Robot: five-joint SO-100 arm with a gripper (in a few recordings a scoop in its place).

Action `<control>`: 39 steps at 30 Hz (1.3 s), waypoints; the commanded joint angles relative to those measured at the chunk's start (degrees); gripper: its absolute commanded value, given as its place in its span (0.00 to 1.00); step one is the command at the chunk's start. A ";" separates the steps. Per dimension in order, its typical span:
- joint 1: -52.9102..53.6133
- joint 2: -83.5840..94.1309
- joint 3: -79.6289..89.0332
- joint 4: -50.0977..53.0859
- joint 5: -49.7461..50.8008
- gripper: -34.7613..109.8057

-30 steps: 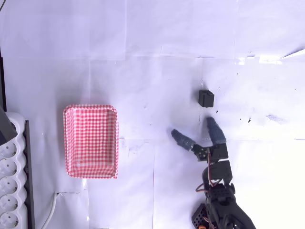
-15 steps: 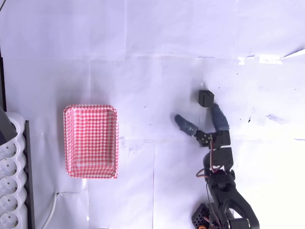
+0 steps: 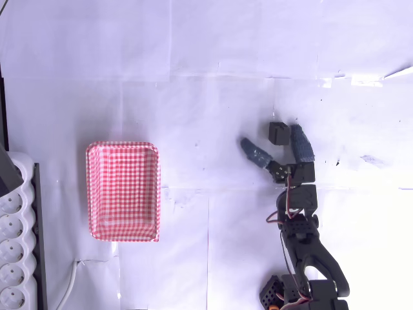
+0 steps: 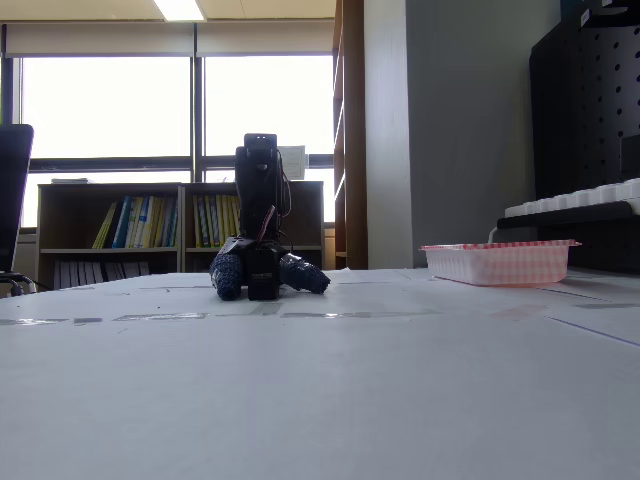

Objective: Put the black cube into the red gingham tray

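Note:
The black cube (image 3: 279,132) rests on the white table right of centre in the overhead view, and stands in front of the arm as a dark block (image 4: 263,274) in the fixed view. My gripper (image 3: 272,141) is open, its two grey-blue fingers spread. The right finger (image 3: 301,143) lies close beside the cube's right side, while the left finger (image 3: 256,152) is apart from the cube, lower left of it. The cube sits between the fingers near the right one. The red gingham tray (image 3: 122,191) lies empty far to the left, also seen at the right (image 4: 498,262) in the fixed view.
A white moulded tray with round holes (image 3: 14,253) sits at the left edge on a dark base, with a white cable (image 3: 70,284) below the gingham tray. Bare white paper-covered table (image 3: 213,97) spreads between cube and tray.
My arm has reached forward toward the cube. The open fingers, earlier short of it, now flank the cube, the right one beside it. The cube and tray have not moved.

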 commanded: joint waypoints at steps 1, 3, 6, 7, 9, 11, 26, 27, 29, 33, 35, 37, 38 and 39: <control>0.00 1.32 3.60 -1.76 -0.97 0.55; -0.26 2.02 4.48 -2.29 -1.32 0.55; -0.79 2.81 5.62 -2.55 -1.76 0.55; -0.97 2.99 5.71 -2.72 -1.76 0.55; -1.32 3.16 5.71 -3.16 -1.76 0.55; -1.85 3.25 5.71 -3.60 -2.02 0.55; -3.43 2.99 4.31 -6.86 -3.43 0.38; -3.34 2.99 4.31 -6.86 -3.43 0.36; -3.25 2.99 4.31 -6.86 -3.43 0.32; -3.16 2.11 4.31 -6.06 -4.22 0.24; -2.90 1.23 4.75 -3.08 -4.13 0.24; -2.72 -1.41 4.75 3.60 -2.81 0.24; -2.64 -3.60 4.83 8.79 -1.67 0.24; -2.37 -6.50 5.01 15.38 -0.53 0.24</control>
